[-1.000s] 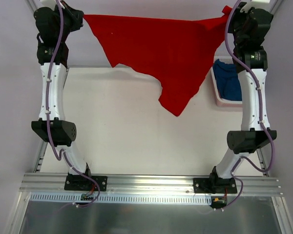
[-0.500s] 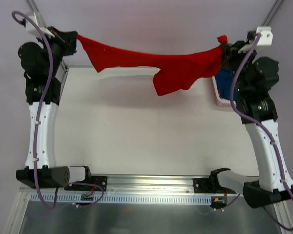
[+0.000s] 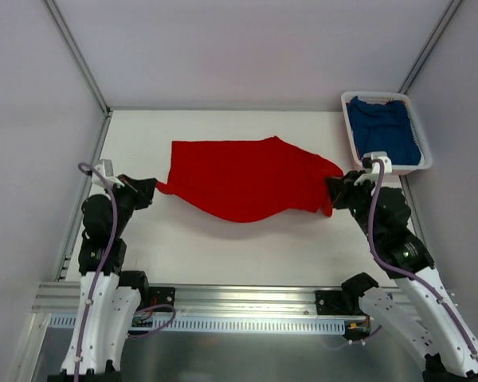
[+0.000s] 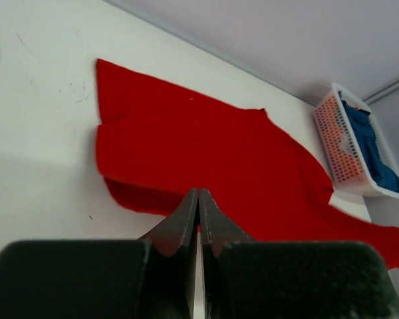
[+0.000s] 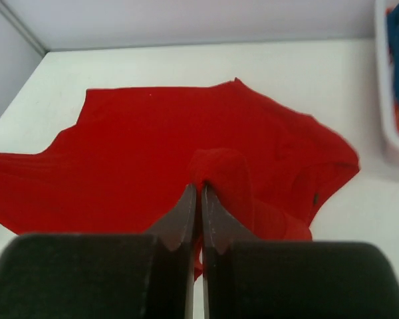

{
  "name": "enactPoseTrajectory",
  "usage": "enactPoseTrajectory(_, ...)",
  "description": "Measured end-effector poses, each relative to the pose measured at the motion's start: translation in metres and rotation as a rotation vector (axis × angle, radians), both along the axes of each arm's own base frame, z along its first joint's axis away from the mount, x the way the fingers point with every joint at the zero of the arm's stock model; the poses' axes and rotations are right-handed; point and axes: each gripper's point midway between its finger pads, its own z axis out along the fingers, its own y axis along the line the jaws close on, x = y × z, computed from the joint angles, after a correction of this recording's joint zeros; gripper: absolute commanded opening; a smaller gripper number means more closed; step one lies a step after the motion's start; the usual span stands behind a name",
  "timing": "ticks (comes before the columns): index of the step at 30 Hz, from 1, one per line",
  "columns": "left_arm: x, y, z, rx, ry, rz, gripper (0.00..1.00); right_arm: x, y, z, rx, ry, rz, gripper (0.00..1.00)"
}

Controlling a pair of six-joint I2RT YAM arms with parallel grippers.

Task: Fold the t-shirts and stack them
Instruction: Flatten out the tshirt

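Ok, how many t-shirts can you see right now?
2. The red t-shirt lies spread on the table, its ends pinched by the left tool and right tool. The blue t-shirt sits in the white basket at the far right; others could be hidden beneath it.

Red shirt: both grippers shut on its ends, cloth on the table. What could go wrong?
1. Red shirt is bunched at the right gripper, doubled over near the left gripper; folding now likely traps creases.
2. Pinched cloth may drag along if a gripper retreats before opening.
3. Basket sits close to the right gripper; a wide swing might nudge it.
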Motion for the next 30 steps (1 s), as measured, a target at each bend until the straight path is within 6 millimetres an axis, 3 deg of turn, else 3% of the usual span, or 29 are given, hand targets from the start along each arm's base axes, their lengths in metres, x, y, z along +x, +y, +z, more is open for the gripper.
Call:
enactPoseTrajectory(6, -0.048, -0.007, 0.005, -0.040, -0.083, -0.018, 0.00, -0.037, 0.006, -0.056, 0.074, 0.108, 0.046, 0.00)
enactPoseTrajectory(7, -0.054, -0.009, 0.001, -0.048, -0.078, -0.026, 0.14, -0.041, 0.006, -0.062, 0.086, 0.120, 0.050, 0.05)
enactPoseTrajectory(9, -0.066, -0.013, -0.014, -0.063, -0.054, -0.046, 0.57, -0.049, 0.007, -0.076, 0.116, 0.155, 0.054, 0.36)
enactPoseTrajectory(10, -0.071, -0.015, -0.020, -0.079, -0.041, -0.051, 0.81, -0.052, 0.007, -0.082, 0.126, 0.177, 0.054, 0.62)
enactPoseTrajectory(11, -0.075, -0.017, -0.030, -0.092, -0.022, -0.056, 0.99, -0.055, 0.007, -0.087, 0.137, 0.196, 0.055, 0.71)
enactPoseTrajectory(15, -0.084, -0.021, -0.055, -0.149, 0.070, -0.060, 0.99, -0.061, 0.007, -0.099, 0.137, 0.243, 0.058, 0.88)
enactPoseTrajectory(19, -0.085, -0.021, -0.059, -0.157, 0.113, -0.055, 0.99, -0.063, 0.005, -0.098, 0.132, 0.247, 0.053, 0.88)
enactPoseTrajectory(23, -0.083, -0.018, -0.046, -0.154, 0.120, -0.038, 0.99, -0.058, 0.007, -0.084, 0.123, 0.229, 0.056, 0.87)
enactPoseTrajectory(27, -0.073, -0.016, -0.039, -0.150, 0.122, -0.025, 0.99, -0.041, 0.017, -0.075, 0.094, 0.227, 0.064, 0.86)
enactPoseTrajectory(30, -0.058, -0.015, -0.045, -0.152, 0.162, -0.017, 0.99, -0.022, 0.029, -0.082, 0.050, 0.260, 0.071, 0.86)
